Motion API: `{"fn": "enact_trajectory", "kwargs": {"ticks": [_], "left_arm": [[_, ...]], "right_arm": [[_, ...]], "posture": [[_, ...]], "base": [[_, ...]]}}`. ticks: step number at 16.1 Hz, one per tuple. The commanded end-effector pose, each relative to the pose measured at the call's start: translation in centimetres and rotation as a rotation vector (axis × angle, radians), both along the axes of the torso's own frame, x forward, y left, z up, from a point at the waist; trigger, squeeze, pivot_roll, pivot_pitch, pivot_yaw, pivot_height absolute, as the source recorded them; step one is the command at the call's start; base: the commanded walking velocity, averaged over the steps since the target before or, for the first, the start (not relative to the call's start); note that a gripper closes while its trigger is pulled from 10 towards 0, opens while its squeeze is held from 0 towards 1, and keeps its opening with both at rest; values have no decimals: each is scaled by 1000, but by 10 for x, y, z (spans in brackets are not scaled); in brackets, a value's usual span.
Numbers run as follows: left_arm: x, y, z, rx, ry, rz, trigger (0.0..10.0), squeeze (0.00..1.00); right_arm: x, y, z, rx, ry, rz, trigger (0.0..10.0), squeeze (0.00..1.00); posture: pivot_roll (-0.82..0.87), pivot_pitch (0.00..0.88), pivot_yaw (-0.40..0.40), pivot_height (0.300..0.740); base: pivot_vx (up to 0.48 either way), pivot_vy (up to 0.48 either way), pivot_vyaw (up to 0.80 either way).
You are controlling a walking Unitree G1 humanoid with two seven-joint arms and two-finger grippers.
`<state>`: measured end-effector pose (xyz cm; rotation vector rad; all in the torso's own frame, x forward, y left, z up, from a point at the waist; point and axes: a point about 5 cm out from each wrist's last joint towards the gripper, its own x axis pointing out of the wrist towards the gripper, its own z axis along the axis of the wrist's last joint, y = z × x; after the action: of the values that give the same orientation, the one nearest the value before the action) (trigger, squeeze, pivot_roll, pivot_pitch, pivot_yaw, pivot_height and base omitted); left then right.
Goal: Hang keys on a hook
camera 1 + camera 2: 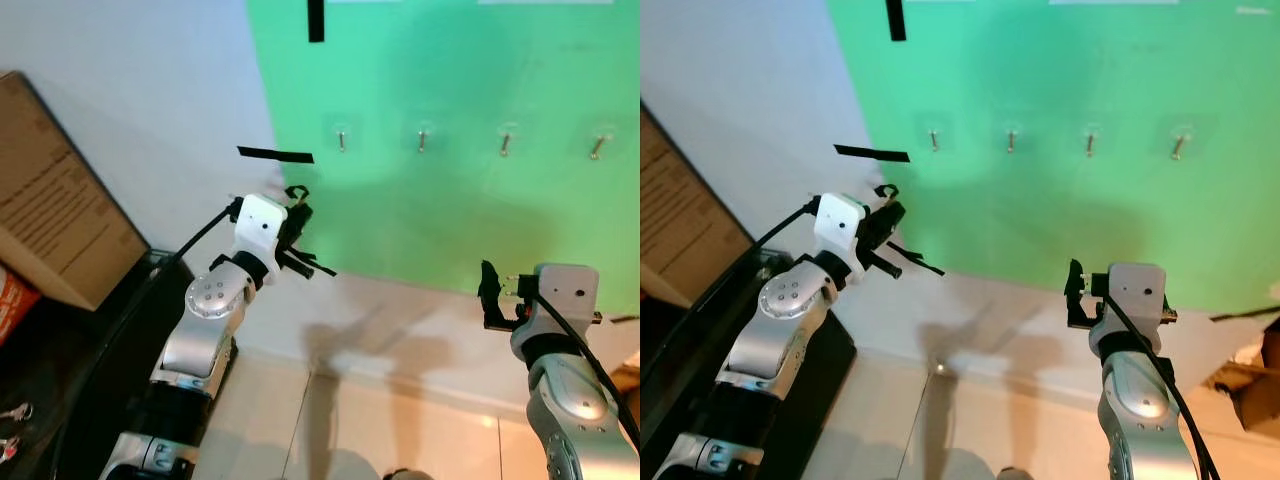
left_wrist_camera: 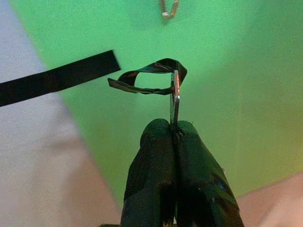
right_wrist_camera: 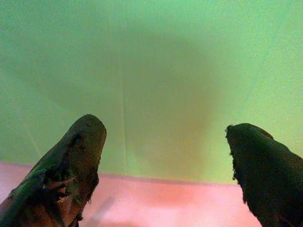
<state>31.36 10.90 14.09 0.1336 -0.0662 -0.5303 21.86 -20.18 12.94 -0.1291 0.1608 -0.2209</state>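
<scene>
A green panel (image 1: 450,80) on the wall carries a row of several small metal hooks; the leftmost hook (image 1: 341,140) is nearest my raised left arm. My left gripper (image 1: 297,215) is shut on a thin metal key (image 2: 174,97) with a black strap loop (image 2: 147,78) sticking up from it. It hovers below and left of that hook (image 2: 168,9), short of the wall. My right gripper (image 1: 490,290) is held lower at the right, open and empty, its fingers (image 3: 71,161) facing the green panel.
A cardboard box (image 1: 50,200) stands at the left on a dark cabinet (image 1: 90,370). Black tape strips (image 1: 275,155) are stuck on the wall by the panel's left edge. More keys (image 1: 12,415) lie at the bottom left. Tiled floor (image 1: 400,430) lies below.
</scene>
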Motion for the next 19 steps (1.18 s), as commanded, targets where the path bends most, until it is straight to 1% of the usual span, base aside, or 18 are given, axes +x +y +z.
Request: {"fn": "enact_trajectory", "kwargs": {"ticks": [1, 2, 5, 7, 9, 10, 11, 12, 13, 14, 17, 19], "left_arm": [[-1, 2, 4, -10, -23, -5, 10000, 0], [-1, 1, 5, -10, -30, -7, 10000, 0], [-2, 0, 11, -15, -79, -20, 10000, 0], [-2, 0, 20, -53, -117, -37, 10000, 0], [-6, -5, 18, -65, -110, -83, 10000, 0], [-7, -4, 15, -51, -98, -64, 10000, 0], [-5, -3, 11, -41, -72, -43, 10000, 0], [-3, 2, 5, -13, -44, 0, 10000, 0], [-2, 6, 2, 15, -47, 29, 10000, 0], [-2, 6, 2, 15, -47, 29, 10000, 0], [0, 7, 1, 13, -41, 50, 10000, 0], [0, 7, 1, 17, -40, 57, 10000, 0]], "right_arm": [[0, 2, 1, 5, -1, 12, 10000, 0], [-1, 2, 1, 4, -2, 12, 10000, 0], [-2, 3, 0, -6, 1, 34, 10000, 0], [-3, 4, -1, -6, 3, 40, 10000, 0], [-2, 4, -1, 0, 4, 39, 10000, 0], [-3, 4, -1, -1, 5, 39, 10000, 0], [-3, 4, -1, -3, 6, 39, 10000, 0], [-3, 4, -1, -3, 8, 40, 10000, 0], [-3, 5, -2, -3, 9, 41, 10000, 0], [-3, 5, -2, -3, 9, 41, 10000, 0], [-1, 7, -1, -7, 7, 50, 10000, 0], [1, 8, 0, -9, 5, 54, 10000, 0]], "posture": [[-201, 0, 132, 740], [-201, 0, 132, 740], [-198, 0, 132, 740], [-195, 0, 133, 740], [-200, 0, 140, 740], [-202, 0, 140, 740], [-202, 0, 140, 740], [-203, 0, 137, 740], [-203, 0, 135, 740], [-203, 0, 135, 740], [-198, 0, 132, 740], [-195, 0, 131, 740]], "base": [[0, 0, -800], [0, 0, -800], [0, 0, 0], [0, 0, 0], [0, 0, 0], [0, 0, 0], [0, 0, -481], [0, 0, -800], [0, 0, -800], [0, 0, -800], [0, -480, -692], [0, -480, 0]]}}
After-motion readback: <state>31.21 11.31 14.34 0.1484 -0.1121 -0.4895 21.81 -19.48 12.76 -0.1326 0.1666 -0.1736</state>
